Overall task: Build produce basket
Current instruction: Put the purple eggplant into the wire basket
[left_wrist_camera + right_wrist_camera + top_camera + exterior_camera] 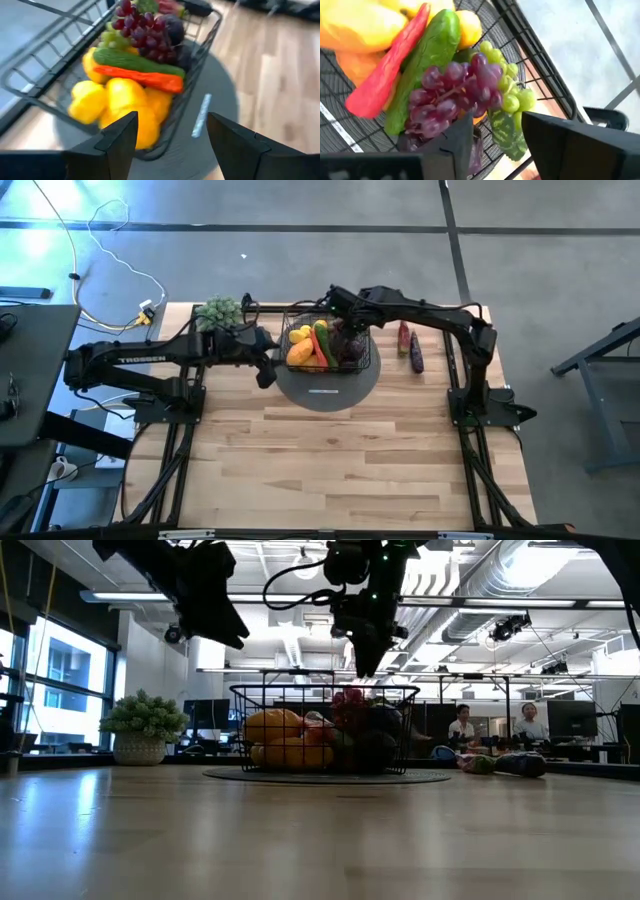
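1. The black wire-mesh basket [362,358] with sloping sides sits on a flat grey round disc [330,390] toward the far middle of the light wooden tabletop [330,470].
2. The basket holds toy produce: yellow lemons [107,97] at one end, beside them an orange carrot [145,78] and a green cucumber [135,61] lying side by side, then a bunch of purple grapes [452,92] with green grapes [512,97] touching it.
3. An orange mango [272,726] shows through the mesh in the low view, and a dark green striped piece [506,132] lies under the grapes against the basket wall.
4. The right tool [497,145] hangs just above the purple grapes inside the basket, its fingers spread apart and gripping nothing.
5. The left tool [170,137] hovers just outside the basket's lemon end, over the disc edge, fingers spread wide and empty.
6. Two more toy pieces, one reddish [404,335] and one dark purple [415,358], lie on the tabletop to the right of the basket, well clear of it.
7. A pale green bushy plant in a pot [143,725] stands at the far left of the tabletop.
8. Two people [497,724] sit in the room beyond.
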You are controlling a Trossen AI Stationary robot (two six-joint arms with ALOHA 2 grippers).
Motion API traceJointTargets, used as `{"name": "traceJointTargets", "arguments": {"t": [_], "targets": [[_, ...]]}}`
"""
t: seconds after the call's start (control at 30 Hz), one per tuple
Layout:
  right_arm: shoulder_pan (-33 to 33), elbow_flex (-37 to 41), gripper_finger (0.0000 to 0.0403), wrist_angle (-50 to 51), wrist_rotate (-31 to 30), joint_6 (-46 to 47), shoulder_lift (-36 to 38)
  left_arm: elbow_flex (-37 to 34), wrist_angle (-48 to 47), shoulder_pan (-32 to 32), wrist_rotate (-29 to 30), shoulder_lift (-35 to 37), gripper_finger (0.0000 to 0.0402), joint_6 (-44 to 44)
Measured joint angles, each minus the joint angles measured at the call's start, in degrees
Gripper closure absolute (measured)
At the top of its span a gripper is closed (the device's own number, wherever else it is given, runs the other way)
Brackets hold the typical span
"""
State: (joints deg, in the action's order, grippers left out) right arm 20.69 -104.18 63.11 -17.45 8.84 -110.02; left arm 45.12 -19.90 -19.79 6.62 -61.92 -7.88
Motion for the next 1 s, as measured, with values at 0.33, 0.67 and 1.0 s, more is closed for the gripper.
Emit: {"name": "traceJointTargets", "arguments": {"t": [0.33,0.67,1.0], "targets": [[-0.35,0.00,0.0241,1.42,-0.01,8.80,2.85,8.04,-9.94,-0.02,5.15,0.01,0.0174,7.91],[-0.85,0.00,0.0240,2.89,-2.76,14.91,5.99,9.88,-13.71,-0.02,5.16,0.01,0.0174,11.82],[-0.46,0.00,0.0240,11.95,-15.06,21.30,8.55,9.88,-13.03,-0.04,8.58,0.01,0.0174,14.13]]}}
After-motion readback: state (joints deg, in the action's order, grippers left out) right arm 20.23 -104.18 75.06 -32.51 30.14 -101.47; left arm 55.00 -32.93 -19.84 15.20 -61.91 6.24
